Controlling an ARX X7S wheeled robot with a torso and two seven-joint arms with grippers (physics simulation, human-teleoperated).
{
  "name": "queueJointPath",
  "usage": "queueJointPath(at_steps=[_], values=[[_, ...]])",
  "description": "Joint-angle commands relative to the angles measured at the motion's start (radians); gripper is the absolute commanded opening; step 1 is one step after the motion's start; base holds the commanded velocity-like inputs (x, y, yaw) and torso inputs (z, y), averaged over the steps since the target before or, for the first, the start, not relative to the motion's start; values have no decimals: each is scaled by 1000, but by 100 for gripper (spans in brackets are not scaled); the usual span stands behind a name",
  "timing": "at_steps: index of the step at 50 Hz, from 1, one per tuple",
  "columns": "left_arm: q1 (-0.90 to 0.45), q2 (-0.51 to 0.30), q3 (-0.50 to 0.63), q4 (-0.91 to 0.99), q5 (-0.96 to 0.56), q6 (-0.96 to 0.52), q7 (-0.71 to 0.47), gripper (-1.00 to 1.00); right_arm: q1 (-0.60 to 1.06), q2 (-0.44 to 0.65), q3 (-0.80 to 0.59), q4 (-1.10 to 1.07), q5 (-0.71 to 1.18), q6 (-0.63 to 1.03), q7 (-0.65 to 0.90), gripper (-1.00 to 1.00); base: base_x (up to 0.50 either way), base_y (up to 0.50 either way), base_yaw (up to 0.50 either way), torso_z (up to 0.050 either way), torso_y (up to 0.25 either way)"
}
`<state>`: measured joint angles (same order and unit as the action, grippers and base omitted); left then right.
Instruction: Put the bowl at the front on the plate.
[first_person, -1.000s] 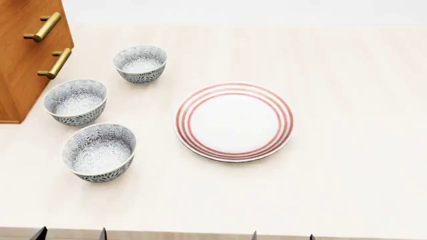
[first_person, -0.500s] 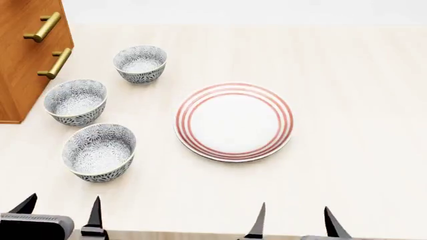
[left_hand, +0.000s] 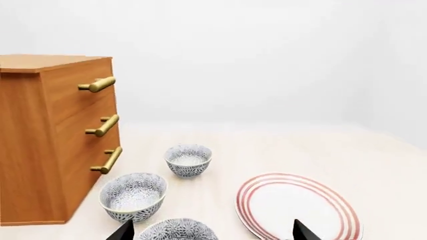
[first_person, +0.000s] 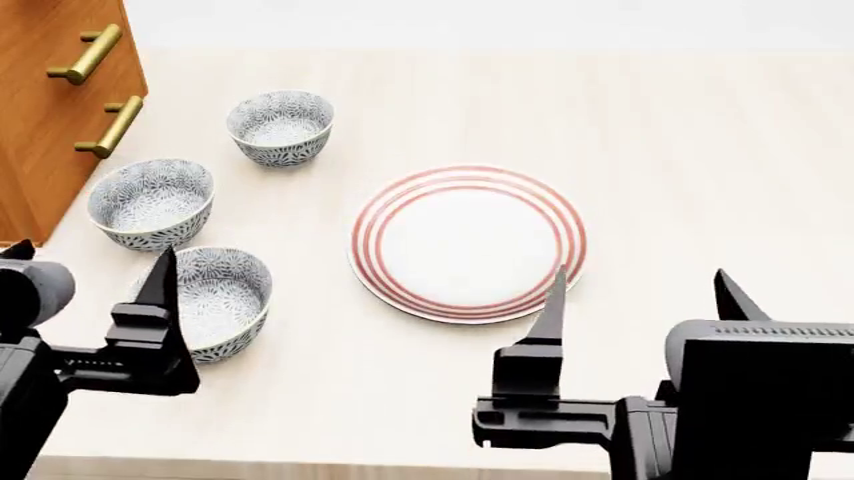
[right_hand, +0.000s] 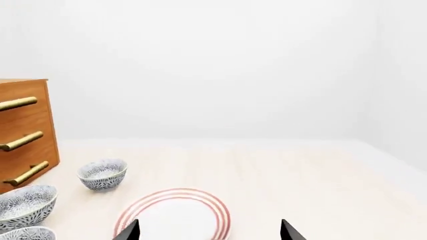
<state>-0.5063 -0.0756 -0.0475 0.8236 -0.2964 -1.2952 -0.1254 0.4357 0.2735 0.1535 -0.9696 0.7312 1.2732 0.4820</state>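
I see the bowl (first_person: 200, 303) at the lower left of the head view, on the table (first_person: 694, 150), well apart from the plate (first_person: 467, 243) at centre. My left pincer (first_person: 87, 300) hangs spread over the bowl; my right pincer (first_person: 641, 300), also spread, hangs at the plate's lower right.
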Motion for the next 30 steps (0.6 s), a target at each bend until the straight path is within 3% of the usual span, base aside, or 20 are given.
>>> queueJointPath(at_steps=[1,3,7,10,15,17,30], values=[[-196,26,-74,91,-79,-246,1,100,309,64,143,0,579,288,377,100,0,0,0,0,0],[-243,18,-85,91,-130,-274,-32,100,370,93,120,56,710,287,498,100,0,0,0,0,0],[-333,-55,-135,2,-545,-275,-351,100,509,161,34,169,943,246,726,100,0,0,0,0,0],[-383,-75,-151,-61,-741,-273,-509,100,575,200,-21,215,1035,207,815,100,0,0,0,0,0],[-449,-96,-141,-120,-877,-269,-642,100,655,242,-87,264,1110,173,882,100,0,0,0,0,0],[-492,-100,-169,-194,-1062,-269,-776,100,689,247,-97,282,1125,161,880,100,0,0,0,0,0],[-731,-178,-47,-391,-1444,-205,-1125,100,867,265,-179,398,1128,154,843,100,0,0,0,0,0]])
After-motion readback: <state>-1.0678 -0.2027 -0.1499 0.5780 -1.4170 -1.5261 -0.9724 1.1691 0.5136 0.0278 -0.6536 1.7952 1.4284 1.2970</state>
